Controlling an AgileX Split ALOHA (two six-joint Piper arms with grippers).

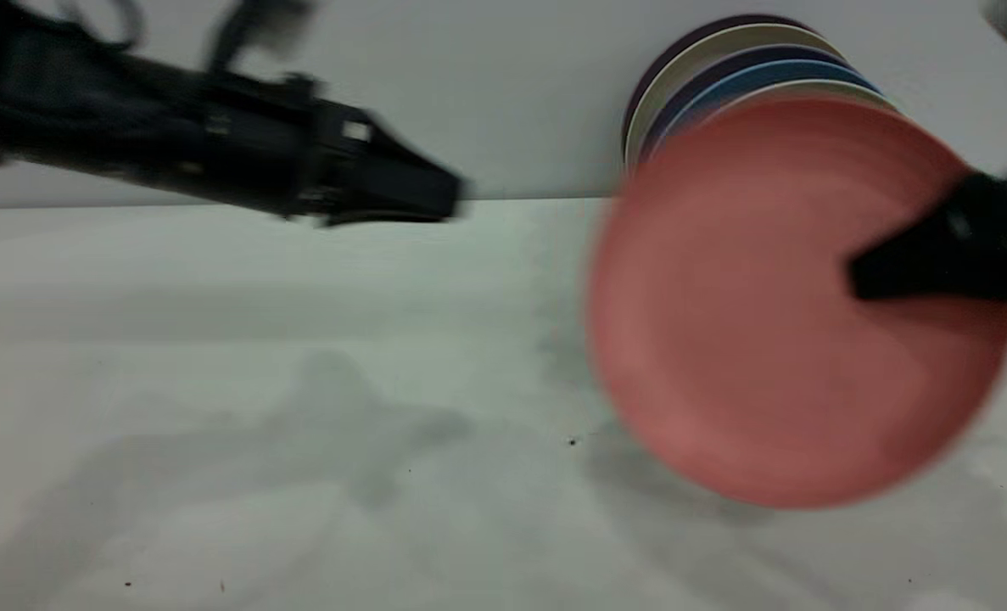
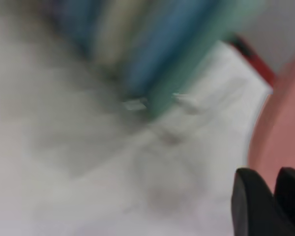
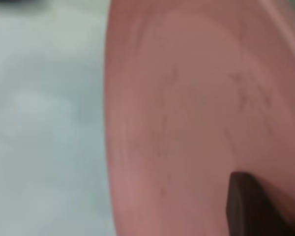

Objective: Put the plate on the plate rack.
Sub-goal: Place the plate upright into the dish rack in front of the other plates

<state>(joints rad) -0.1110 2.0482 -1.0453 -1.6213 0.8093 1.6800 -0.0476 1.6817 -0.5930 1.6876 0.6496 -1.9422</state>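
The plate (image 1: pixel 774 322) is gripped at its right edge by the right gripper (image 1: pixel 872 276), jaws closed on the rim, and is held upright above the table (image 1: pixel 299 424), face toward the exterior camera, in front of the racked plates (image 1: pixel 741 76). The left gripper (image 1: pixel 435 197) is extended mid-air at upper left, well apart from the plate; whether its jaws are open cannot be told.

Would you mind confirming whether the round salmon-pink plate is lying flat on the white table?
No, the round salmon-pink plate is held upright, off the white table, by the right gripper at its edge.

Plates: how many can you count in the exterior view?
6 at least. The pink plate is held upright by the right tool, off the table. Behind it, about five plate edges stand in a row: dark, cream, dark, blue, pale. More may be hidden.
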